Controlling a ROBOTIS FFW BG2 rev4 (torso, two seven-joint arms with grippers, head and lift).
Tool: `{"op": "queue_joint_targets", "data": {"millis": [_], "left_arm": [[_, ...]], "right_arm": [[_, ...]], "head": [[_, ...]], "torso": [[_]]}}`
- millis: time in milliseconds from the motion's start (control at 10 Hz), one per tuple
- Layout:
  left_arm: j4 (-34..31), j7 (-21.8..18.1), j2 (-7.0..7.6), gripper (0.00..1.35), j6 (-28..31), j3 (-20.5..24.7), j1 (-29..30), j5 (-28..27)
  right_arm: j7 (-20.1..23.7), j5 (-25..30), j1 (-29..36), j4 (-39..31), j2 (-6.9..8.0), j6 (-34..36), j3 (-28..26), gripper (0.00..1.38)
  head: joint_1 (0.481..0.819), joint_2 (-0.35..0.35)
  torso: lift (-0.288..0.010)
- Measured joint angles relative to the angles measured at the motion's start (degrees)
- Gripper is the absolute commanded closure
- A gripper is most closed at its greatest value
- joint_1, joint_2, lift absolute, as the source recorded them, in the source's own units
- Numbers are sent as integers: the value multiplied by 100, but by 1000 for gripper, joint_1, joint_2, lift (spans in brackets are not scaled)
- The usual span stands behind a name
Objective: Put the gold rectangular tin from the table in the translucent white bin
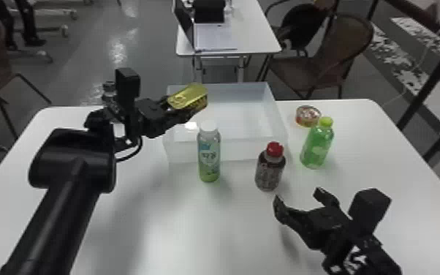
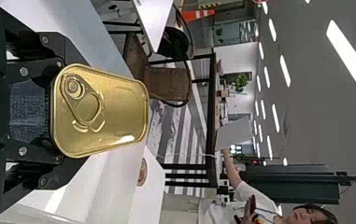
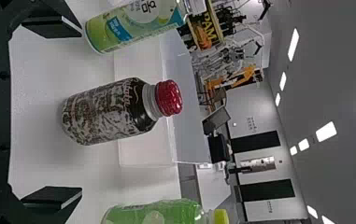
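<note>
My left gripper is shut on the gold rectangular tin, holding it above the left side of the translucent white bin. The left wrist view has the tin lid and pull ring toward the camera, in front of the left gripper, whose fingertips it largely hides. Over the table's near right part, my right gripper stands open with nothing between its fingers; in the right wrist view the right gripper has its two fingers wide apart.
Before the bin stand a white-capped bottle and a red-capped dark bottle. Right of it are a green bottle and a round can on the white table.
</note>
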Motion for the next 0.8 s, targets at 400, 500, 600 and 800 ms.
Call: {"op": "queue_joint_targets", "data": {"millis": [400, 500, 600, 800], "left_arm": [[1071, 208, -205, 518, -239, -192, -492, -188], [1095, 271, -208, 277, -333, -206, -500, -173], [1101, 327, -199, 130, -437, -218, -472, -78], [1100, 340, -180, 117, -563, -227, -441, 73]], "right_arm": [[11, 1, -88, 93, 0, 0, 21, 102], [11, 1, -97, 99, 0, 0, 27, 102], [11, 1, -95, 98, 0, 0, 27, 102], [14, -7, -78, 83, 0, -4, 26, 102]], "head": [[695, -51], [695, -50], [695, -50], [695, -49]], "torso": [[-131], [-131], [-131], [-131]]}}
